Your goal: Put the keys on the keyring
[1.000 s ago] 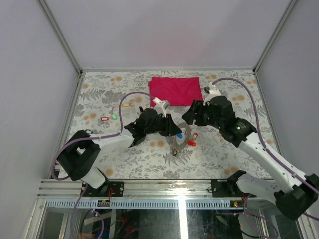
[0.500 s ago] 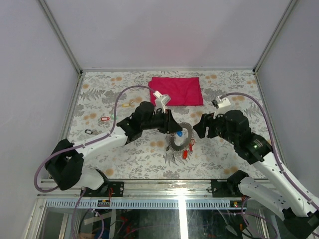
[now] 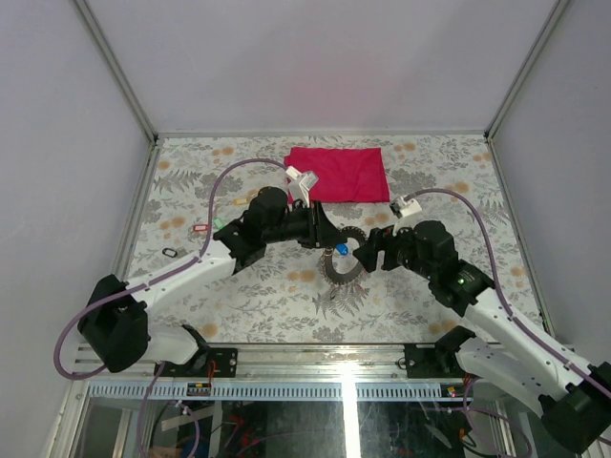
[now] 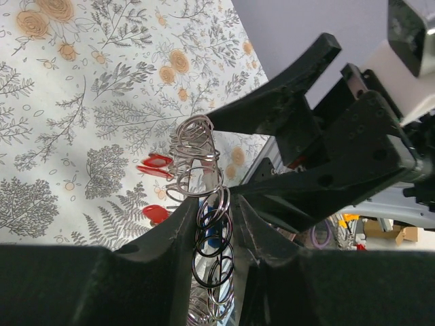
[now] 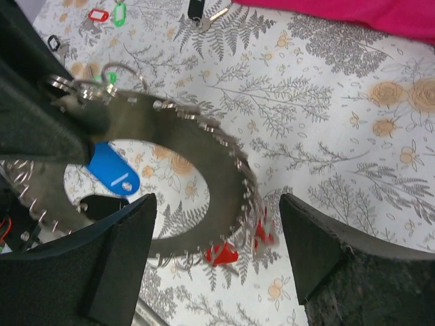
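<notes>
Fingers (image 5: pixel 115 265) of the right gripper (image 5: pixel 216 204) are standing spread wide, having swung in from the table's (image 3: pixel 267 286) right side to flank the keyring (image 5: pixel 204 146). The left gripper (image 4: pixel 216 224) is still pinching the ring's opposite edge above the table's middle. The ring is showing dark grey and saw-toothed, fringed with small wire loops, and is carrying a blue-tagged key (image 5: pixel 112 173), a black-tagged key (image 5: pixel 102 204) and red-tagged keys (image 5: pixel 221 255). Farther off, toward the left edge, a loose red key (image 3: pixel 200 227) and a loose green key (image 3: pixel 218 224) are lying flat.

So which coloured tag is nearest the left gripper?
The blue tag, in the keyring's open centre beside the left gripper. The red tags sit at the ring's opposite edge; the green tag lies loose, far off.
</notes>
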Controlling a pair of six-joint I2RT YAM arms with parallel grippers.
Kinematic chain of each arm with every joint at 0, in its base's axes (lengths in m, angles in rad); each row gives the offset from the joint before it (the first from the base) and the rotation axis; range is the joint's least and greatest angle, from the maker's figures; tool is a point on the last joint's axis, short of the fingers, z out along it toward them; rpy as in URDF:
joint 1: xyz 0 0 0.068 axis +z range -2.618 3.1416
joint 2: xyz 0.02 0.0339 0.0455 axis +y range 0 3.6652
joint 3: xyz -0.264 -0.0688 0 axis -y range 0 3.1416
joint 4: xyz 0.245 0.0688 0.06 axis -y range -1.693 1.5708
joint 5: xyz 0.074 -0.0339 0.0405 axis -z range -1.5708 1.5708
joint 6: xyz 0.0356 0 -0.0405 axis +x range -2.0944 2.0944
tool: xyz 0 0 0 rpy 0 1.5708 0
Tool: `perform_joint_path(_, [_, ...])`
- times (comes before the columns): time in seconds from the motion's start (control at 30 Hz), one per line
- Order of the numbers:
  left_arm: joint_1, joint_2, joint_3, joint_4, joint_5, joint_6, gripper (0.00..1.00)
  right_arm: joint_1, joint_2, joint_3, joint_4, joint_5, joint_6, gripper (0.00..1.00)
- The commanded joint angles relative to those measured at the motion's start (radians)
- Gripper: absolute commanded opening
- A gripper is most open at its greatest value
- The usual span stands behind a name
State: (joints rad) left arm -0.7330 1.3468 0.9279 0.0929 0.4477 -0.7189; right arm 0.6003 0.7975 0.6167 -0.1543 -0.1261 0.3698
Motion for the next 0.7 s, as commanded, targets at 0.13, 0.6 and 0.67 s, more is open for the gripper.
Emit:
perform_joint_path(0.13, [0.004, -0.056, 0.055, 0.012, 0.034, -0.034, 0.00, 0.004, 0.109, -0.013, 0.238, 0.000, 0.010, 0.79])
perform_joint_path(0.6, [0.003, -0.086, 0.085, -0.003, 0.050, -0.026, 0.00, 0.004, 0.100, -0.009, 0.263, -0.036, 0.056, 0.44])
perform_joint_path(0.67, [0.005, -0.091, 0.102, -0.015, 0.051, -0.017, 0.00, 0.004, 0.090, -0.002, 0.255, -0.029, 0.064, 0.37])
